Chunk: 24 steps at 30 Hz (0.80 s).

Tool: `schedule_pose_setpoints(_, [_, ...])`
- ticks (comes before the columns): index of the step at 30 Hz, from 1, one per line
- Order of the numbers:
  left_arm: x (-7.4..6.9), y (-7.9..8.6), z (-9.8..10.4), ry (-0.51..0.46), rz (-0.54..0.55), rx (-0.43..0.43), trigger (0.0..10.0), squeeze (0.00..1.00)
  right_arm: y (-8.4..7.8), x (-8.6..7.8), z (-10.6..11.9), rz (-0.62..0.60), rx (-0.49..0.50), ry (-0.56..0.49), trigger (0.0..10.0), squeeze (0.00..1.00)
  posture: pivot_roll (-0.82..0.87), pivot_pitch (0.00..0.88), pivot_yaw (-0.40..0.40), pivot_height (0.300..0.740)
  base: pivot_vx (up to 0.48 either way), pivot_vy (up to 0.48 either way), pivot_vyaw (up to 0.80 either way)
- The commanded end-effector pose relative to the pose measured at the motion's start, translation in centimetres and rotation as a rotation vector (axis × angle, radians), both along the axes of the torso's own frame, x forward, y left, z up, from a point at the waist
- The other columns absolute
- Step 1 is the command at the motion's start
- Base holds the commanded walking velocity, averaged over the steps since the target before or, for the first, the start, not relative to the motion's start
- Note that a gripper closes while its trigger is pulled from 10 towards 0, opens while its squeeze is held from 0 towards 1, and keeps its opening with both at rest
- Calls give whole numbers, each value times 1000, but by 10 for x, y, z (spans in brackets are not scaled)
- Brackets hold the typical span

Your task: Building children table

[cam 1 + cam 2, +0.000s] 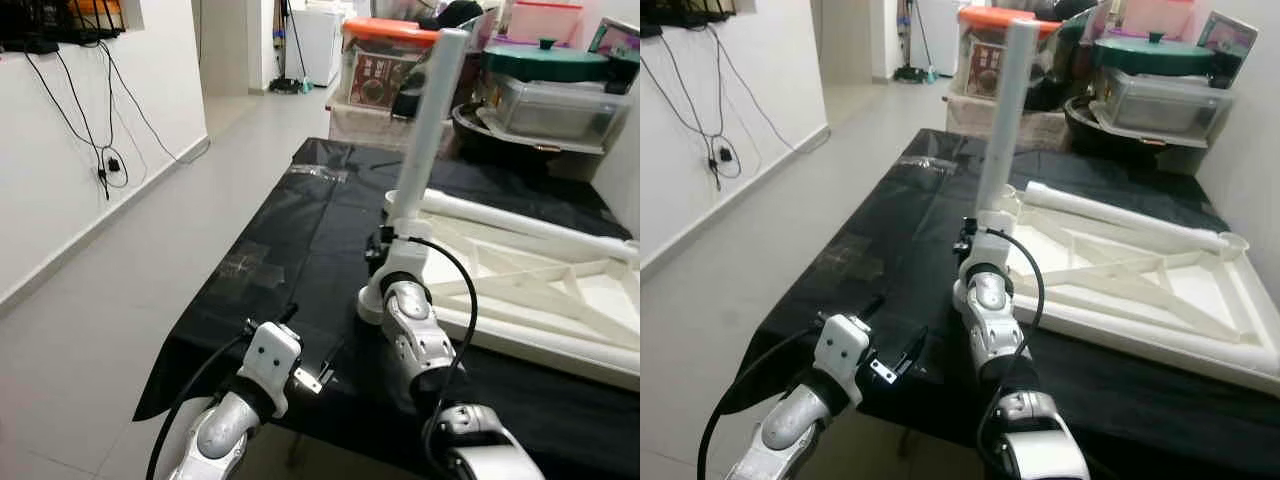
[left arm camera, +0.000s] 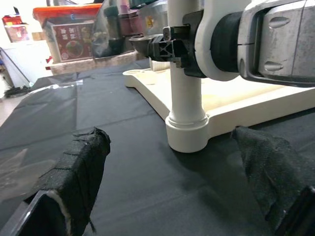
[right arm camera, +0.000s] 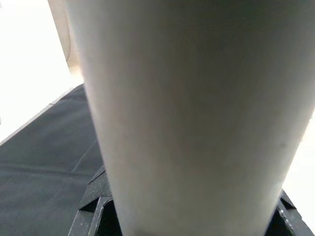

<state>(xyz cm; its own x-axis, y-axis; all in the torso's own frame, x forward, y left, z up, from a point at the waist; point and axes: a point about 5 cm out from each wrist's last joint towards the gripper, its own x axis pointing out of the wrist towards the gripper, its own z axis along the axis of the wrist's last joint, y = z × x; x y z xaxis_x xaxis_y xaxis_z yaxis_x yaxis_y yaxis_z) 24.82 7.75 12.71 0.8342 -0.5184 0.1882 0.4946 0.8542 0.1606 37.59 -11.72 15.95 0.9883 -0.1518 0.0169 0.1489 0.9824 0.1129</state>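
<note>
My right end effector [image 2: 170, 42] is clamped on the upright white leg [image 1: 428, 130], seated in the corner socket of the upturned tabletop [image 1: 560, 300] on the black surface [image 1: 300, 230]. The leg blocks most of the right wrist view, hiding fingertips. Left end effector [image 2: 172, 182] hovers spread apart, near the socket.

Cloth [image 1: 300, 230] covers the low table, floor [image 1: 150, 300] to its left. Tabletop [image 1: 560, 300] lies upside down on the cloth's right half. One leg [image 1: 425, 130] stands upright in its near-left corner socket; 2nd leg [image 1: 520, 225] lies flat along the far edge. Right gripper [image 1: 385, 250] sits partway up the upright leg, w/ left gripper [image 1: 330, 365] nearer, at the cloth's front edge. Bins [image 1: 385, 60] & a pot [image 1: 545, 60] stacked behind the table. Cables [image 1: 100, 150] hang on wall at far left.
</note>
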Motion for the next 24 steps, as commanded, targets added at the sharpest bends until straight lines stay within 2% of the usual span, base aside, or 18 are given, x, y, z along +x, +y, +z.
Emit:
schedule_pose_setpoints(1, [0, -2, -4, 19, -8, 11, 10000, 0, -10, -3, 0, -75, 44, -16, 0, 0, 136, 0, -92, 740, 0, 0, 0])
schedule_pose_setpoints(2, [0, -2, -4, 20, -8, 11, 10000, 0, -8, -3, -2, -79, 60, -22, 0, 0, 133, 0, -89, 740, 0, 0, 0])
schedule_pose_setpoints(3, [0, -2, -4, 20, -8, 11, 10000, 0, -4, -3, -3, -63, 82, -25, 8039, 0, 131, 0, -89, 740, 0, 0, 0])
schedule_pose_setpoints(4, [0, -2, -4, 20, -8, 11, 10000, 0, -4, -3, -3, -63, 82, -25, 8039, 0, 131, 0, -89, 740, 0, 0, 0])
schedule_pose_setpoints(5, [0, -2, -5, 22, -9, 11, 10000, 0, 1, -2, -3, -34, 93, -31, 10000, 0, 131, 0, -89, 740, 0, 0, 0])
schedule_pose_setpoints(7, [-1, -2, -5, 23, -10, 11, 10000, 0, 9, -2, -1, 8, 96, -47, 10000, 0, 131, 0, -89, 740, 0, 0, 0])
schedule_pose_setpoints(8, [0, -3, -5, 24, -11, 12, 10000, 0, 14, -3, 2, 45, 74, -75, 10000, 1000, 127, 0, -85, 740, 0, 0, 0])
schedule_pose_setpoints(9, [0, -3, -5, 27, -11, 14, 10000, 0, 21, -7, 3, 88, 44, -101, 10000, 1000, 129, 0, -84, 740, 0, 0, 0])
schedule_pose_setpoints(12, [0, -3, -5, 28, -10, 14, 10000, 0, 22, -9, 2, 105, 28, -108, 10000, 1000, 129, 0, -84, 740, 0, 0, 0])
schedule_pose_setpoints(13, [0, -3, -5, 29, -8, 14, 10000, 0, 22, -11, -1, 121, 16, -101, 10000, 345, 129, 0, -84, 740, 0, 0, 0])
schedule_pose_setpoints(14, [0, -3, -5, 29, -8, 14, 10000, 0, 22, -11, -1, 121, 16, -101, 10000, 345, 129, 0, -84, 740, 0, 0, 0])
schedule_pose_setpoints(15, [0, -2, -6, 35, -2, 15, 10000, 0, 20, -13, -4, 141, -1, -97, 10000, 0, 127, 0, -88, 740, 0, 0, 0])
schedule_pose_setpoints(18, [1, -2, -6, 41, 4, 16, 10000, 0, 14, -16, -10, 163, -38, -92, 10000, 0, 126, 0, -87, 740, 0, 0, 0])
schedule_pose_setpoints(19, [1, -2, -7, 45, 4, 16, 10000, 0, 7, -19, -15, 186, -37, -89, 10000, 0, 121, 0, -83, 740, 0, 0, 0])
schedule_pose_setpoints(24, [1, -2, -7, 47, 3, 16, 10000, 0, 4, -20, -17, 203, -24, -93, 10000, 0, 116, 0, -80, 740, 0, 0, 0])
